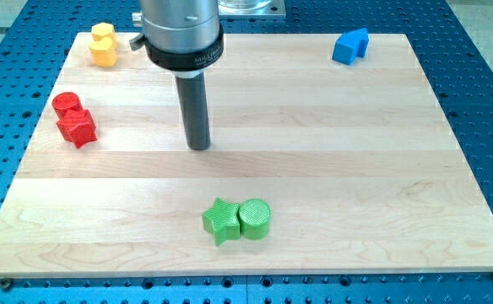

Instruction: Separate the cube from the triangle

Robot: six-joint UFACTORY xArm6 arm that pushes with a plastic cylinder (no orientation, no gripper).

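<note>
My tip (199, 146), a bare rod holding nothing, sits well apart from the blue blocks (350, 46) up-right; a skewed approach could shove both together.

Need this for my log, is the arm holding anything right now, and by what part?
Nothing is held. My tip rests on bare board, apart from every block.

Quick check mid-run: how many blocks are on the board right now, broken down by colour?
Red: 2, a cylinder and a star-like block, touching, at the view's left
Green: 2, a star and a cylinder, touching, near the view's bottom
Yellow: 2
Blue: 2
Total: 8
My tip touches none.
</note>
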